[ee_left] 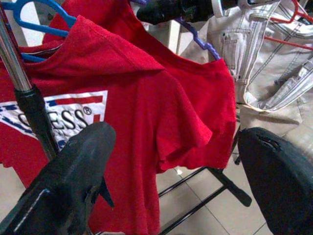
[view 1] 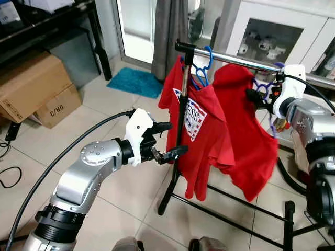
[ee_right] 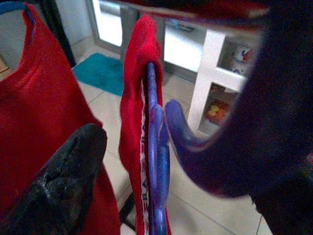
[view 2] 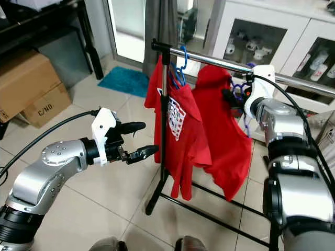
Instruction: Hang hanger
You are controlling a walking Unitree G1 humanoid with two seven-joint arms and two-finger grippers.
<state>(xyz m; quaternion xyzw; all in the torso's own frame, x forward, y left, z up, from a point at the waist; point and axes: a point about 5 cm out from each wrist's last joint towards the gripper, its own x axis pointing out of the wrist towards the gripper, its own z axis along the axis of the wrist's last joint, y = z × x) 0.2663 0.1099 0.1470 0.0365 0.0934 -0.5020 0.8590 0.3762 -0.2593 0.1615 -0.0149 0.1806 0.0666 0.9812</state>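
My right gripper (view 1: 255,95) is up at the chrome rail (view 1: 235,60), fingers open around the neck of the purple hanger (view 1: 263,90) that carries the plain red shirt (view 1: 246,136). The hook is already over the rail as far as I can judge. The rail runs left to right across my view, and the hook hangs across it.

My left gripper (view 2: 137,140) is held low, near the rack's black upright (view 2: 163,104), fingers spread wide with nothing between them.

The left wrist view shows the printed red shirt (ee_left: 73,112) on its blue hanger (ee_left: 34,19), already hung (pale jeans (ee_left: 264,63) behind). The right wrist view shows the purple hook (ee_right: 195,147) close up, but blurred.
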